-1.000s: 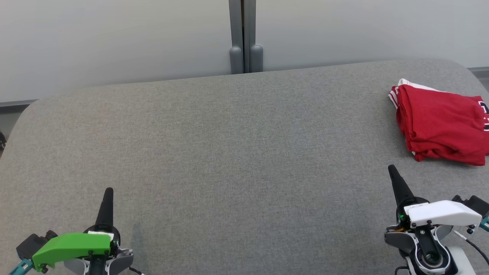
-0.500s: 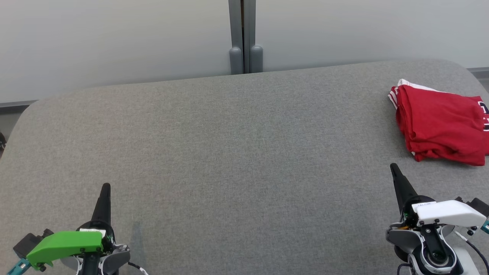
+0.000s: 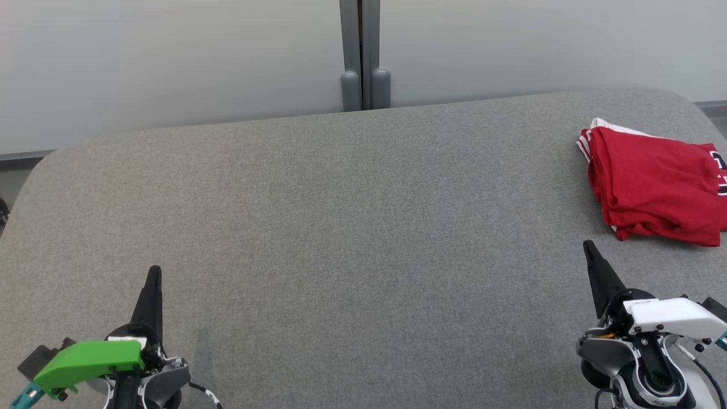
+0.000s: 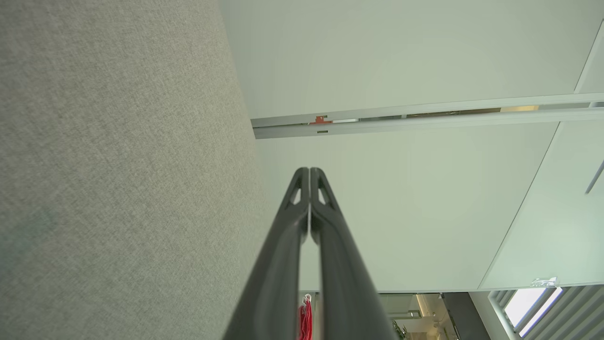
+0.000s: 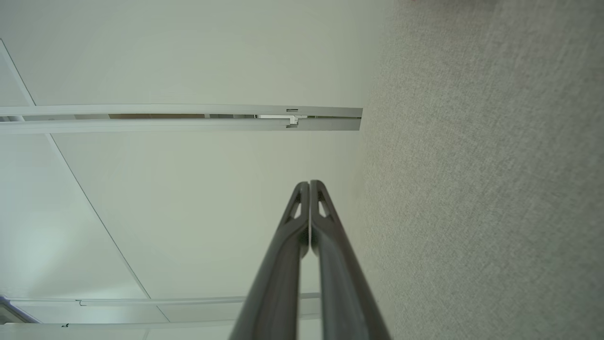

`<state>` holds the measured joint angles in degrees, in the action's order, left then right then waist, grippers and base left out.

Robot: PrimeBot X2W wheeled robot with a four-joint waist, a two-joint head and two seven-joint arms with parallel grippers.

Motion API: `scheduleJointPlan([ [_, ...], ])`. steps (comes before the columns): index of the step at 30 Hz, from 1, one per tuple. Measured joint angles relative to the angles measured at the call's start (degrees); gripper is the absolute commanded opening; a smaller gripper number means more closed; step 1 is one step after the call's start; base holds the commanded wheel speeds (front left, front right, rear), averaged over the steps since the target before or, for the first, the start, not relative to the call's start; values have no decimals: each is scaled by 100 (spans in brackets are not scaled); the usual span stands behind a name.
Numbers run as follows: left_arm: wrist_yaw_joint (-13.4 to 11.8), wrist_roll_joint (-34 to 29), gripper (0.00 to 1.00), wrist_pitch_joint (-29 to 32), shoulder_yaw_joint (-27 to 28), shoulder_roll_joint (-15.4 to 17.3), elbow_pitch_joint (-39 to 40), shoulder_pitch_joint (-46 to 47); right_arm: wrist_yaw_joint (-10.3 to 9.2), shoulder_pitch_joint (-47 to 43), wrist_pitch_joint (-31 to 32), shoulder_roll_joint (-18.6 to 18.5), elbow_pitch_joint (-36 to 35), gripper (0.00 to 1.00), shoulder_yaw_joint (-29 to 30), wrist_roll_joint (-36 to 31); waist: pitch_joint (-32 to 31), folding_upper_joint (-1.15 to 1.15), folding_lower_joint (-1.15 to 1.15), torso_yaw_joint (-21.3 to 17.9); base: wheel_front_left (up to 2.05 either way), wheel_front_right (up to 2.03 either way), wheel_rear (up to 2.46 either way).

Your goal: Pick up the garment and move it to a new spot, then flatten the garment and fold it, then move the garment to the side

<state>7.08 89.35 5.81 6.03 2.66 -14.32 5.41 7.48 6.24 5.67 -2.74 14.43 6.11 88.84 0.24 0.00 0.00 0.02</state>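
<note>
Lying folded at the far right of the grey table (image 3: 352, 227), the red garment (image 3: 653, 187) is touched by no arm in the head view; the left gripper (image 3: 153, 274) is at the near left, the right gripper (image 3: 589, 248) at the near right, near the garment but apart. The left wrist view shows its fingers (image 4: 283, 264) pressed together on nothing, a bit of the garment far behind. The right wrist view shows the same: tips together, empty.
</note>
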Motion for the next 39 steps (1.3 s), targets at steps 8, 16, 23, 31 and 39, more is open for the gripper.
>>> scheduleJointPlan([
  [8,24,263,0,69,44,0,14,44,0,0,83,-2,-25,0,40,307,-6,0,0,-2,0,0,0],
  [16,30,292,0,74,49,1,22,53,0,0,87,-2,-29,0,44,337,-7,0,0,-2,0,0,0],
  [23,30,292,0,74,49,1,22,53,0,0,87,-2,-29,0,44,337,-7,0,0,-2,0,0,0],
  [31,31,292,0,74,49,1,22,53,0,0,87,-2,-29,0,44,337,-7,0,0,-2,0,0,0],
  [39,31,292,0,74,49,1,22,53,0,0,87,-2,-30,0,44,337,-7,0,0,-2,0,0,0],
])
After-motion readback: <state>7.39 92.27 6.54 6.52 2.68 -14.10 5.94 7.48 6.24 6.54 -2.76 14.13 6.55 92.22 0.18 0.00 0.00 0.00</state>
